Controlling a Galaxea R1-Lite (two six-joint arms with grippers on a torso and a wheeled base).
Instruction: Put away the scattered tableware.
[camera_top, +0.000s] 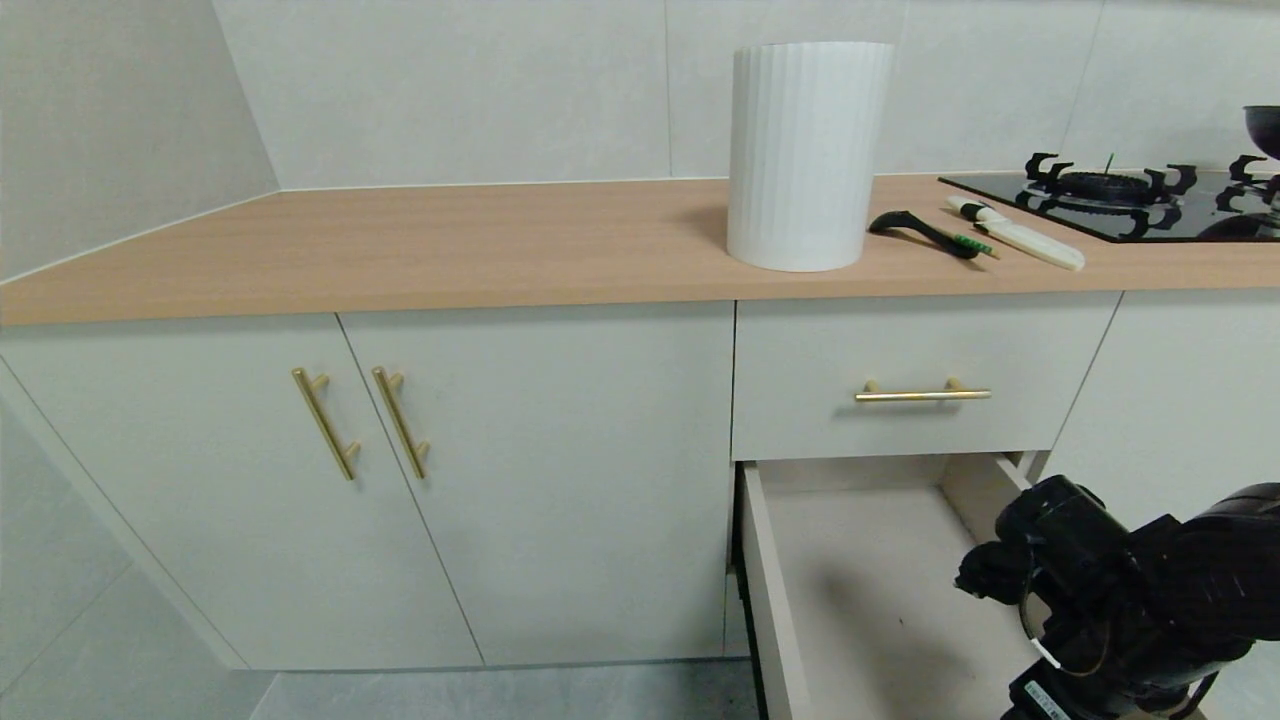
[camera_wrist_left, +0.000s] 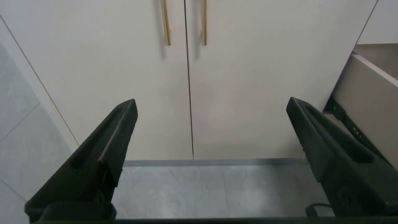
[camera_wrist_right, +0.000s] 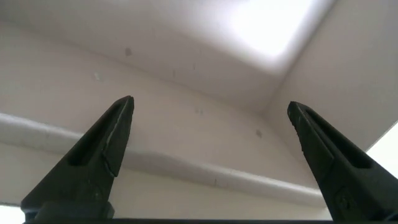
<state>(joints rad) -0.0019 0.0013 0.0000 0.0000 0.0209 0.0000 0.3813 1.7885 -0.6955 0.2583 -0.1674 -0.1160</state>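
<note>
The tableware is lying on the wooden surface (camera_top: 450, 245), well above the place it seems bound for. A black-handled utensil (camera_top: 925, 230) and a white knife (camera_top: 1020, 238) are resting side by side with a thin green-tipped stick (camera_top: 975, 245) between them. All three are sitting just to the right of a tall white ribbed container (camera_top: 808, 155) and short of the stove (camera_top: 1110, 195). Below, under a shut upper drawer (camera_top: 922, 395), the lower drawer (camera_top: 765, 590) is standing pulled out and bare inside, most likely opened to receive these pieces. The right claw (camera_wrist_right: 210, 102) is hanging over that drawer with its fingers spread wide and nothing between them, and its camera is looking into the drawer's pale back corner. The left claw (camera_wrist_left: 211, 102) is likewise gaping and carrying nothing. It is sitting low in front of the double cupboard doors (camera_wrist_left: 249, 93), beside the drawer's side wall, probably parked there to keep out of the right arm's way. Nothing is being carried yet, so the putting-away itself is not yet under way. The next step is probably calling for an arm to rise to the surface. The pieces are lying flat and thin, which is likely making them awkward to pinch, and the container is crowding the black utensil.
</note>
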